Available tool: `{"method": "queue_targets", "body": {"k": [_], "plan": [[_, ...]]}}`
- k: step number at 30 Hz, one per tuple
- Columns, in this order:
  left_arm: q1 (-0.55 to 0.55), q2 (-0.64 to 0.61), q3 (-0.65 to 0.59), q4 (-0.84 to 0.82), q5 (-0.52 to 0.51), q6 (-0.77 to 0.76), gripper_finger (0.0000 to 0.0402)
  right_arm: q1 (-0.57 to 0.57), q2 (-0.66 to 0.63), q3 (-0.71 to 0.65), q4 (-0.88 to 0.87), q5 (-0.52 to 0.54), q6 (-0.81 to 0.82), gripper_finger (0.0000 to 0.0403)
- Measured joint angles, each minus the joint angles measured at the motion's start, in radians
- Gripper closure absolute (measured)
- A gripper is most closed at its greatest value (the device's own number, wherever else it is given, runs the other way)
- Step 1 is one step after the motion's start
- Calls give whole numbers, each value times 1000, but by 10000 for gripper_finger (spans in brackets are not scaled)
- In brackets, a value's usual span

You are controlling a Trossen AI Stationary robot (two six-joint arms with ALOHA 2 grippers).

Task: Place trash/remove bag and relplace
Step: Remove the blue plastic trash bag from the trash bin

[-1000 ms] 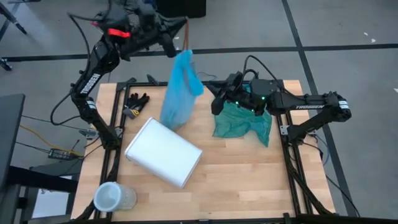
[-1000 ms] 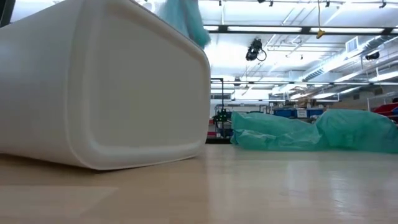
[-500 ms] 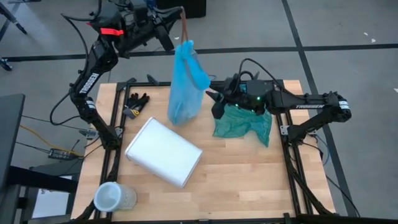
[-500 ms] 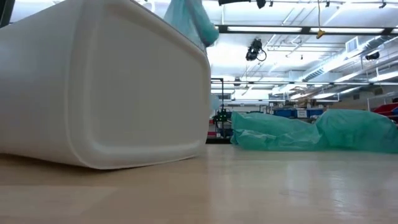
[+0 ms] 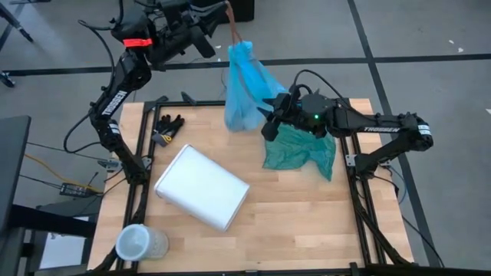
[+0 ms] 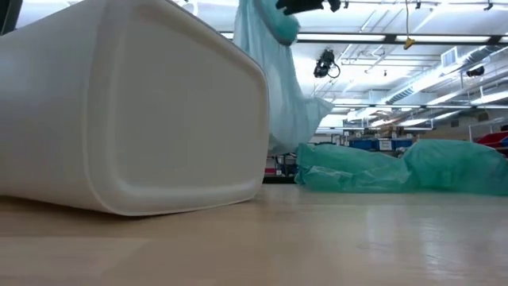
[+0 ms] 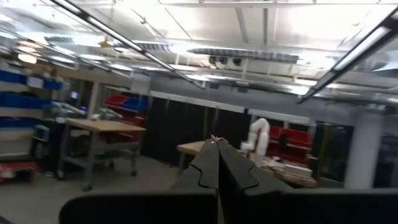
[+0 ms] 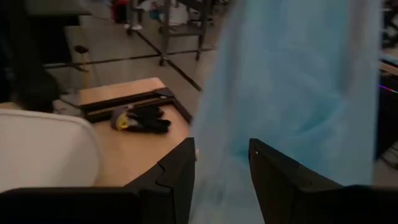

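Observation:
The light sky-blue bag (image 5: 245, 88) (image 5: 232, 37) hangs from my left gripper, which is shut on its strap high above the table's far edge; its lower end (image 6: 290, 119) hangs clear of the table. My right gripper (image 5: 270, 115) stands open beside the bag's lower half, and the blue film (image 8: 292, 81) fills the view ahead of and between its fingers. The white bin (image 5: 201, 186) lies on its side mid-table. A darker teal-green bag (image 5: 299, 149) lies crumpled on the table under the right arm. The trash is hidden. My left gripper pinches the bag's reddish-brown strap (image 5: 236, 47) between its two shut fingers. The bag hangs below them, bunched at the top and wider lower down, clear of the table. My right gripper has bag film between its fingers (image 8: 180, 168); whether they touch it I cannot tell.
Black gloves (image 5: 167, 126) lie at the far left of the table. A clear round container (image 5: 138, 244) stands at the near left corner. Bare wood lies along the near and right side of the table (image 5: 307, 222).
My left gripper has tipped upward, and the bag has swung toward the table's right, away from the bin and over to my right gripper. Its lower end has risen off the spot beside the bin and now hangs at the far edge.

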Motion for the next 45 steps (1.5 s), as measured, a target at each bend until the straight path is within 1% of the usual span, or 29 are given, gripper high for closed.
{"method": "queue_targets", "body": {"k": [3,9,12,16,18,20,22,24,26,28,30,34,38,42,44,45], "plan": [[-15,0,0,10,3,-16,399,-26,0,0,-8,20,-6,266],[-36,3,0,84,26,-17,398,-79,0,0,-13,22,0,264],[-38,3,0,98,32,-17,397,-102,0,0,-6,47,0,265],[-36,3,0,120,57,-18,397,-124,0,0,28,32,35,264],[-36,2,0,130,61,-17,397,-125,0,0,47,-4,64,264],[-37,2,0,128,54,-2,397,-120,0,0,67,-84,69,264],[-34,2,0,126,39,7,397,-107,0,0,97,-176,42,264],[-33,2,0,126,36,7,397,-90,10,0,130,-210,-8,262],[-35,2,0,126,38,5,396,-82,19,0,135,-197,-48,261],[-43,2,0,127,69,-14,396,-80,32,0,147,-172,-67,261],[-50,2,0,124,95,-21,396,-88,38,0,146,-163,-71,261],[-76,2,0,126,115,-41,396,-107,77,0,192,-161,-68,260],[-101,2,0,126,125,-43,396,-114,115,0,309,-168,-69,259],[-122,2,0,123,134,-43,396,-119,145,0,379,-171,-80,261],[-134,2,0,124,135,-43,396,-120,150,0,390,-146,-100,269],[-138,2,0,123,136,-43,396,-120,150,1,386,-118,-106,279]]}}
